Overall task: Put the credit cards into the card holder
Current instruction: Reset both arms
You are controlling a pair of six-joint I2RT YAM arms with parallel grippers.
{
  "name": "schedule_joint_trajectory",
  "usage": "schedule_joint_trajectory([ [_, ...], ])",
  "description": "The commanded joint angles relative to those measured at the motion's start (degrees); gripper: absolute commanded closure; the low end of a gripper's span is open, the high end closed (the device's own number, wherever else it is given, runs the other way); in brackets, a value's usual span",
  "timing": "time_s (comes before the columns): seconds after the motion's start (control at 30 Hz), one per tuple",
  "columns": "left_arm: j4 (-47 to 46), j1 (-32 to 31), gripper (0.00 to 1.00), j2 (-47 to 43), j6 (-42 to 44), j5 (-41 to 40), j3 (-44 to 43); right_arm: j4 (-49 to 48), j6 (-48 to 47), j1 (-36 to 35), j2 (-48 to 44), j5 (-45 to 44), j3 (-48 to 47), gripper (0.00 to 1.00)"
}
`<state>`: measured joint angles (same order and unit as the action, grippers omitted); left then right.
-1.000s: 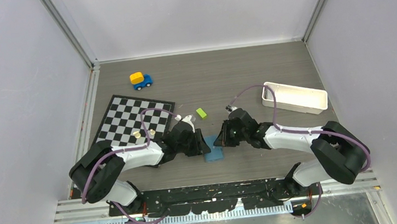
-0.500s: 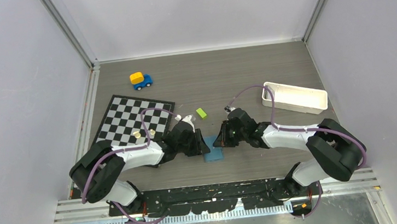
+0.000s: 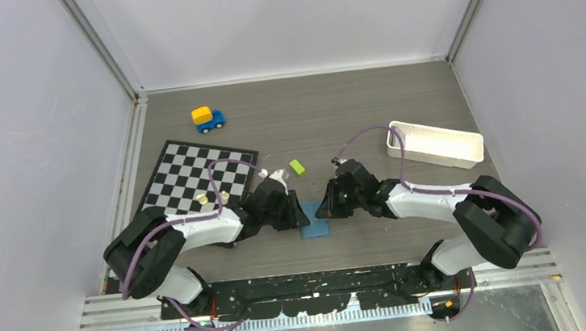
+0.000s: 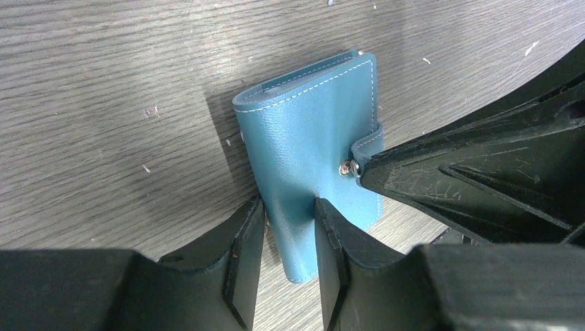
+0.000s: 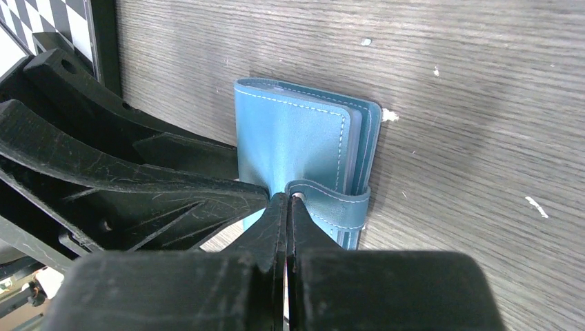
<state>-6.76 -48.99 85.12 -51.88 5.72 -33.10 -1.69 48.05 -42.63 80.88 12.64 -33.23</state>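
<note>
- Fingers [image 4: 241,262] of your left end effector [image 4: 288,204] straddle the near edge of the card holder [image 4: 310,117].
- Right end effector [image 5: 286,198]: clenched, tips touching its strap [image 5: 332,205].
- Card holder folded shut, contents hidden.

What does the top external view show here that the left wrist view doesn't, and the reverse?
Only top external: the chessboard, toy car, green block and white tray. Only left wrist: the snap button with the shut right gripper against it, and the left gripper straddling the card holder at its near edge. Both: that closed blue holder lying on the table.
</note>
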Motion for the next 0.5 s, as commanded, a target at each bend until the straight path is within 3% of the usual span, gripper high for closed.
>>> schedule_joint_trajectory([
  [0.0, 6.5, 0.1, 0.65, 2.4, 2.4, -3.6, 0.5, 0.6, -0.9, -0.2, -1.6, 1.3, -1.7, 1.0],
  [0.47, 6.6, 0.1, 0.66, 2.5, 2.6, -3.6, 0.5, -0.3, -0.5, -0.2, 2.0, 1.3, -2.2, 1.0],
])
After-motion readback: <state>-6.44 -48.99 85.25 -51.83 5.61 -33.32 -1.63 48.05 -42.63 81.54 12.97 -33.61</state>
